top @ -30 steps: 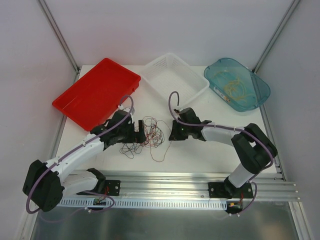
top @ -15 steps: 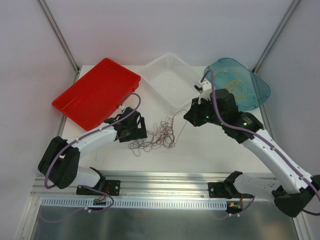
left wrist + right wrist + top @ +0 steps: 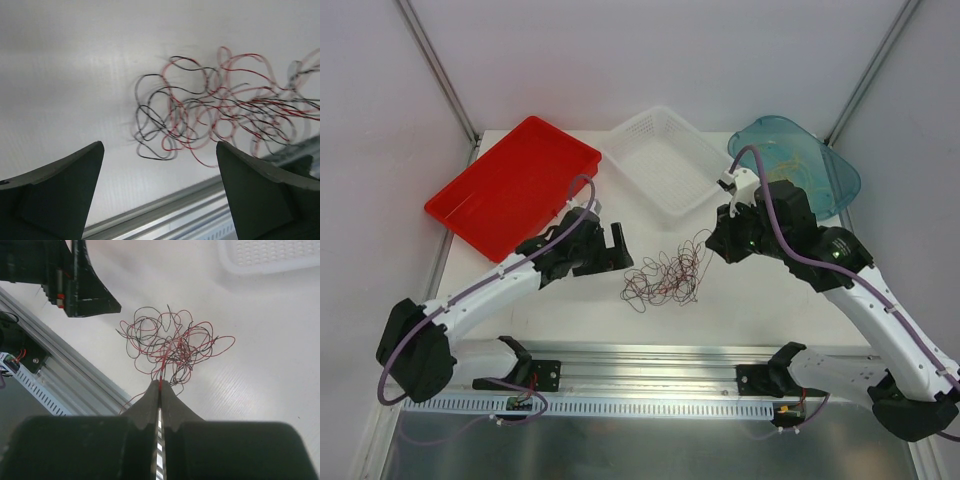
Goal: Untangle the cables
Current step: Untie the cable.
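A tangle of thin red and dark cables (image 3: 665, 276) lies on the white table between the arms; it also shows in the left wrist view (image 3: 220, 112) and the right wrist view (image 3: 172, 342). My right gripper (image 3: 160, 384) is shut on a red cable that runs up from the tangle; in the top view it (image 3: 718, 243) hangs above the tangle's right end. My left gripper (image 3: 612, 250) is open and empty, left of the tangle, its fingers (image 3: 60, 190) wide apart. Yellow-orange cable (image 3: 790, 178) lies in the teal tray.
A red tray (image 3: 510, 185) stands at the back left, a white basket (image 3: 670, 160) at the back middle, a teal tray (image 3: 835, 190) at the back right. A metal rail (image 3: 660, 365) runs along the table's near edge.
The tangle has shifted right and bunched up. My left gripper is still open and has moved slightly up and to the right. My right gripper stays shut on the red cable, much higher and to the right.
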Robot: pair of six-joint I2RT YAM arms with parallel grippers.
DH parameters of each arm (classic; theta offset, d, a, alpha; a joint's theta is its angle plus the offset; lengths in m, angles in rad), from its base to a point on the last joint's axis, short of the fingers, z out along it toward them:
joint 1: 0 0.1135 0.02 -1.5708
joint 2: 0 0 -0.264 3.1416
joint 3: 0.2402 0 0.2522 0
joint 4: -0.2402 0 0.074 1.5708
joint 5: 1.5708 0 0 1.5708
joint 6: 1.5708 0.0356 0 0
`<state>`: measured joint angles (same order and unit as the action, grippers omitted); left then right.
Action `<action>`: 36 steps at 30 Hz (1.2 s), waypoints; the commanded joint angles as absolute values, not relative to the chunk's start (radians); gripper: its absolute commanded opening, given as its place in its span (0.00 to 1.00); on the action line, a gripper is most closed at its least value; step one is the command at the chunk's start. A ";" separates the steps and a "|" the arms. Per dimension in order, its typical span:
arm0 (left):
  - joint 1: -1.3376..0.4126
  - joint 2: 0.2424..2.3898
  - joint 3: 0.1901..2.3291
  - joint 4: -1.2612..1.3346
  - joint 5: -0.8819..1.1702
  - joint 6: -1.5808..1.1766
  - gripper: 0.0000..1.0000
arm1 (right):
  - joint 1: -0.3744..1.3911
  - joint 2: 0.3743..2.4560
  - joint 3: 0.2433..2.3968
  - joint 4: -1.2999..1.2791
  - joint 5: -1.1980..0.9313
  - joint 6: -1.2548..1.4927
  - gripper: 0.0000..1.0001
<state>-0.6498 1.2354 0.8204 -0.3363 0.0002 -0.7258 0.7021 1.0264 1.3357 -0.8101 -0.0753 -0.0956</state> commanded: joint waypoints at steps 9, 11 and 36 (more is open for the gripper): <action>-0.857 1.302 0.998 -0.095 0.094 -0.695 0.99 | 0.706 1.016 1.338 -0.775 -0.170 -0.075 0.01; -0.902 1.377 1.051 -0.084 0.072 -0.686 0.99 | 0.704 1.011 1.341 -0.770 -0.178 -0.068 0.01; -0.738 1.646 0.888 -0.121 -0.092 -1.006 0.87 | 0.707 0.894 1.690 -0.992 -0.039 -0.133 0.01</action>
<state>-0.7853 1.6814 0.9321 -0.0505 -0.0319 -0.9657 0.7029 0.9176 1.6032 -0.9474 -0.1177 -0.0956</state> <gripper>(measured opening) 0.871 0.018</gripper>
